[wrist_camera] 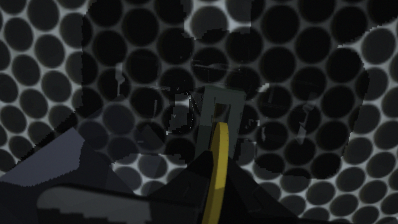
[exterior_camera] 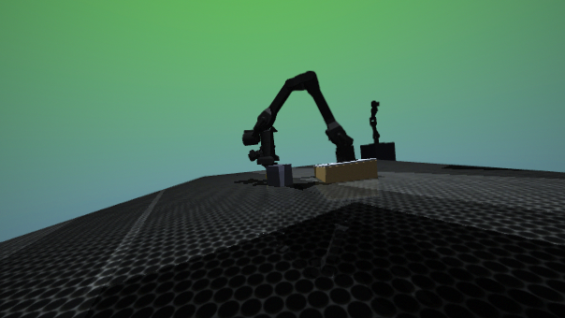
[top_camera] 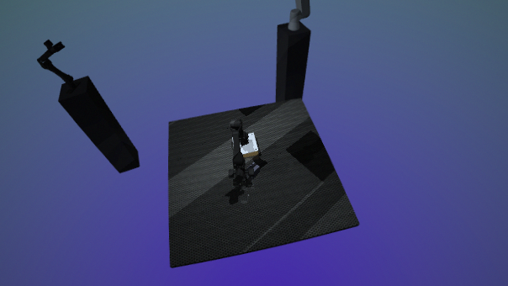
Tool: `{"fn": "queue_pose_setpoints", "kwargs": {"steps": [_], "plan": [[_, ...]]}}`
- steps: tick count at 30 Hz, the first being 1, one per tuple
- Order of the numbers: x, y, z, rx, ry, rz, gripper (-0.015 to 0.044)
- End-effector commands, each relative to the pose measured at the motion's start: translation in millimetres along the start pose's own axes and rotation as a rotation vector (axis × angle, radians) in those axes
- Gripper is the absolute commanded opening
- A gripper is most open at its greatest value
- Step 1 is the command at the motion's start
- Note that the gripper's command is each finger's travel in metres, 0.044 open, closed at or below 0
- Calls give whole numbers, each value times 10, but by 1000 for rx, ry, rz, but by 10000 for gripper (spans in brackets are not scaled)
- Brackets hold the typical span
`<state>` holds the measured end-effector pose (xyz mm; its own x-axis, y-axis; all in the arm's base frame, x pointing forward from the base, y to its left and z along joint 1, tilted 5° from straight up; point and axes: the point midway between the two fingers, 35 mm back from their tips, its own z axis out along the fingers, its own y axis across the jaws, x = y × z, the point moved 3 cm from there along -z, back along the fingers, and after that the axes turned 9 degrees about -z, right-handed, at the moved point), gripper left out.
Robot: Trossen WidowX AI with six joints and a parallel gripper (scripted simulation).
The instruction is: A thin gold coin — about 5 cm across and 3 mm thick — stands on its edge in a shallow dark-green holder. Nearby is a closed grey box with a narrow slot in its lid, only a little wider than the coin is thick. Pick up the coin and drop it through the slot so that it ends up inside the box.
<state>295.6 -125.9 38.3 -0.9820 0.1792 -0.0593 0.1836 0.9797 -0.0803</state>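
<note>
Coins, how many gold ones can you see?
1. The coin stands on edge between the closed fingers of the gripper, just above its green holder. None shows elsewhere; the box could hide more.
</note>
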Motion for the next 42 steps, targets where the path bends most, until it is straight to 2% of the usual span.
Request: {"fn": "queue_pose_setpoints", "kwargs": {"steps": [1, 42], "plan": [[-1, -3, -10, 2, 1, -4, 0], [-3, 3, -949, 2, 0, -4, 0]]}}
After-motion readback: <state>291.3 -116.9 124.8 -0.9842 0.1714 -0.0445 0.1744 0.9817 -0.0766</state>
